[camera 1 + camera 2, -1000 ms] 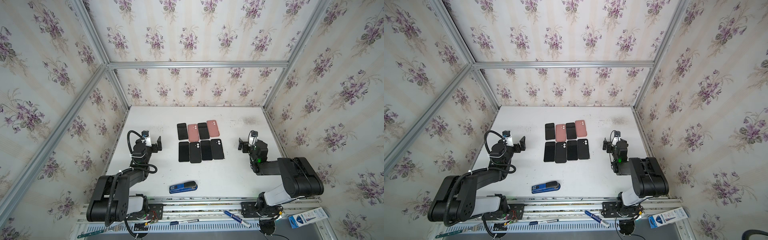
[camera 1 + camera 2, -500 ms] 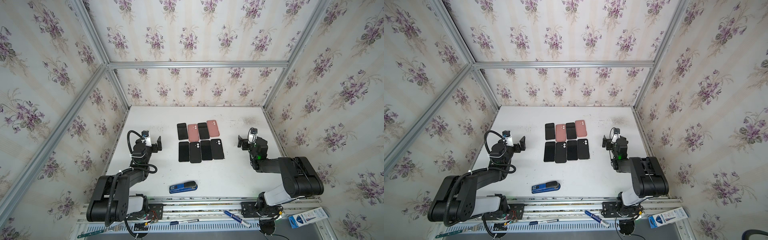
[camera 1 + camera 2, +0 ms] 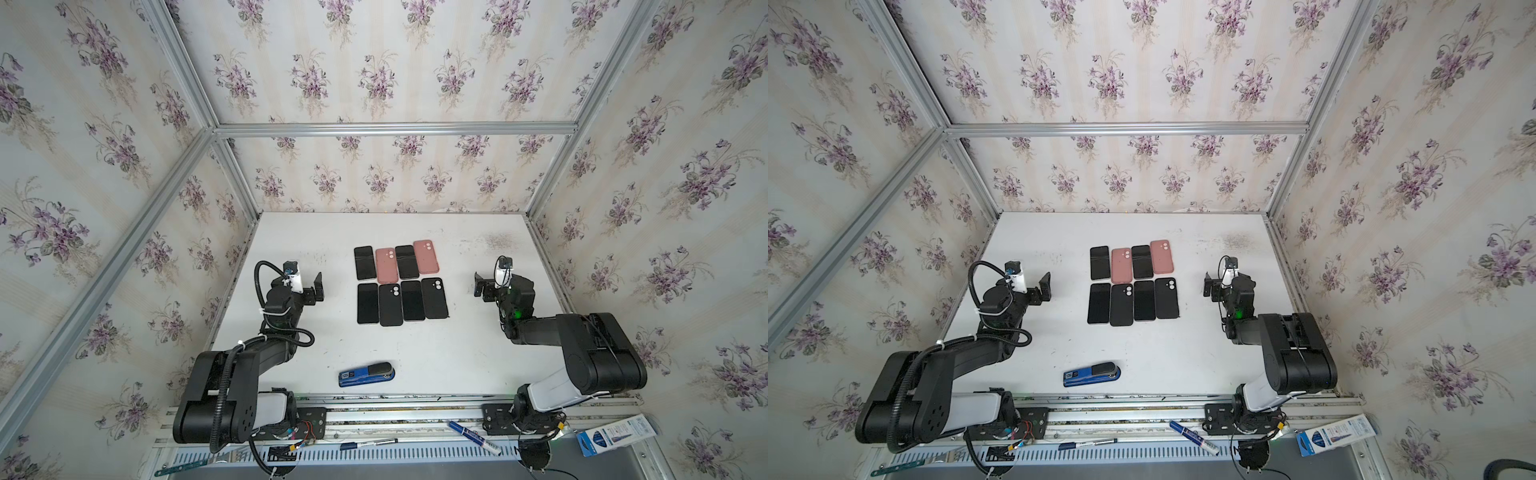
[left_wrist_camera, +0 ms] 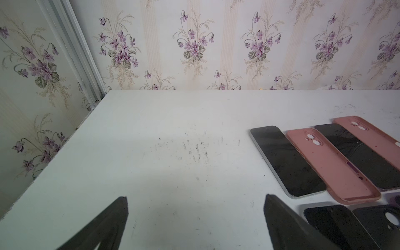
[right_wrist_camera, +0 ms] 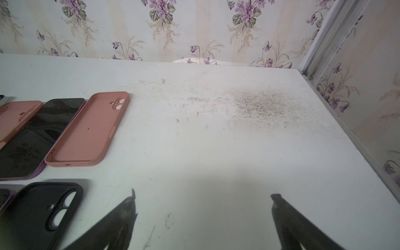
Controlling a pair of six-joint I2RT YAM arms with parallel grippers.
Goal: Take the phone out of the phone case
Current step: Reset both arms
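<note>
A robot test cell in a lab, not a home: floral wallpaper panels (image 3: 374,62) in aluminium framing (image 3: 395,128) box in a scuffed white table (image 3: 415,345), with a robot arm at lower left (image 3: 232,374) and another at lower right (image 3: 590,353) bolted to a metal rail (image 3: 395,409), beside exposed wiring (image 3: 299,432) and a marker pen (image 3: 473,436).

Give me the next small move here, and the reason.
Probably bring the right gripper toward the dark phone beside the right-end pink case: a purple rim shows around it, so it may still be cased. The pink case itself lies empty, and the right gripper's fingers are open, holding nothing.
</note>
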